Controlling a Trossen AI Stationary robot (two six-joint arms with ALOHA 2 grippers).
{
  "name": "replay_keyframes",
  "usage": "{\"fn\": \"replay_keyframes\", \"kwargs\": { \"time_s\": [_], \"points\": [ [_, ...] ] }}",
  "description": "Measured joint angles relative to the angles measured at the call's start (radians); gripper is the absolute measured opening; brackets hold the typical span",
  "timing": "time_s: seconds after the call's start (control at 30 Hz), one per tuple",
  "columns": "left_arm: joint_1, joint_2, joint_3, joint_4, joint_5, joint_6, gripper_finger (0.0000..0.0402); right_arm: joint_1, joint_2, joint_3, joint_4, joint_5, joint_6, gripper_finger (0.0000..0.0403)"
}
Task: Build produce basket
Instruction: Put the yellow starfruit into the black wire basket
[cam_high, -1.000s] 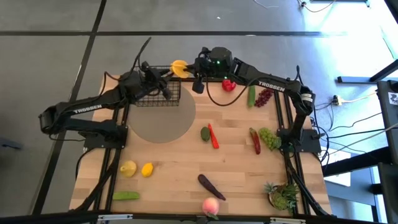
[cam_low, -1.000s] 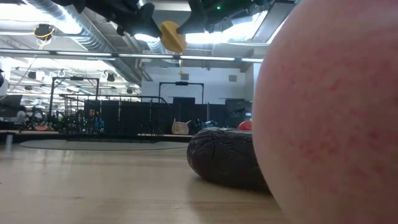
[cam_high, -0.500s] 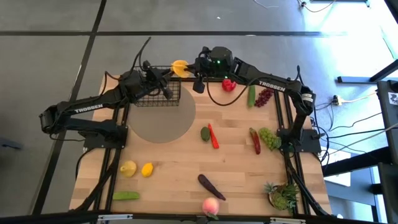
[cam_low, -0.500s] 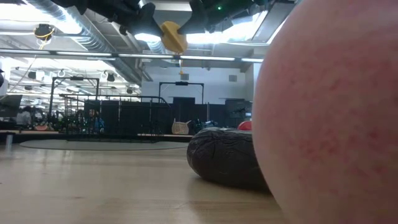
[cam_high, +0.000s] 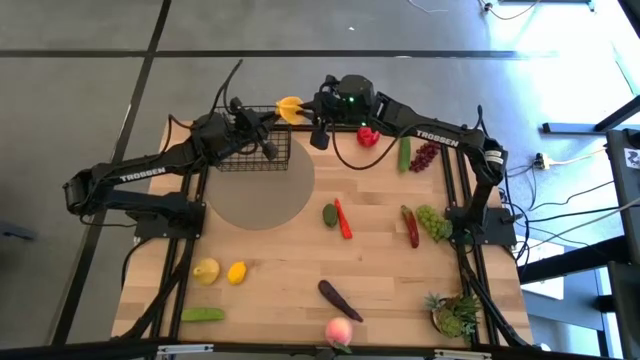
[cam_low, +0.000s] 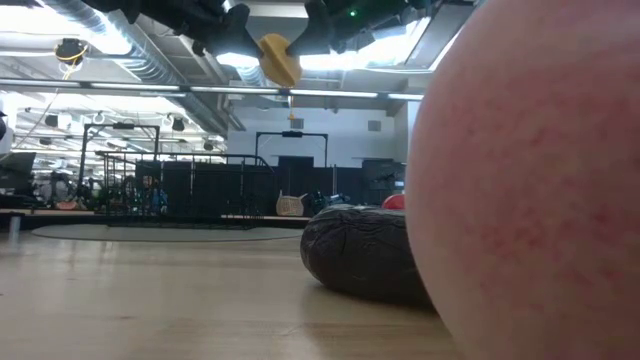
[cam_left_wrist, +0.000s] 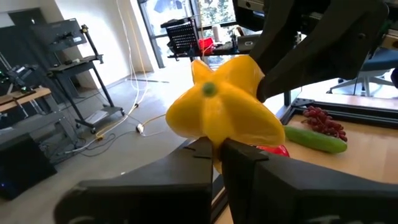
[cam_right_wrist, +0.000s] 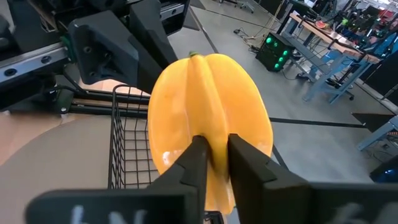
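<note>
A yellow ridged star fruit is held in the air between both grippers, over the far right corner of the black wire basket. The basket stands at the table's far edge, partly on a round grey mat. My left gripper comes at the fruit from the left and is shut on it. My right gripper comes from the right and is opening to let it go. In the low view the fruit hangs high between the two dark grippers. My left gripper pinches one thin ridge of the star fruit between its two fingers, coming roughly level from the table's left. The fruit is lifted clear, its stem end facing this wrist camera. My right gripper is opening around another ridge of the fruit, coming from the table's right. The fingers lie across the ridge. The fruit stands clear above the basket's rim.
Other produce lies about the table: a red fruit, cucumber, purple grapes, green grapes, chilies, lemons, an eggplant and a peach. A potted plant stands near right.
</note>
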Motion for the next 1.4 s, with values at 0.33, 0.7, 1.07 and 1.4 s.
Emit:
{"fn": "replay_keyframes", "kwargs": {
  "time_s": [0.33, 0.7, 1.07, 1.4],
  "points": [
    [0.000, -0.002, 0.000, -0.049, -0.027, 0.003, 0.0000, 0.005, -0.006, 0.000, 0.005, 0.077, -0.001, 0.0109],
    [0.002, -0.095, 0.002, -0.226, -0.216, -0.004, 0.0000, 0.003, -0.033, -0.001, 0.003, 0.090, -0.004, 0.0109],
    [0.129, -0.170, 0.001, -0.705, -0.278, -0.356, 0.0000, 0.002, -0.098, 0.000, 0.010, 0.092, -0.004, 0.0110],
    [0.268, -0.083, -0.073, -0.777, -0.276, -0.569, 0.0000, 0.002, -0.098, 0.000, 0.001, 0.090, -0.004, 0.0110]
  ]
}}
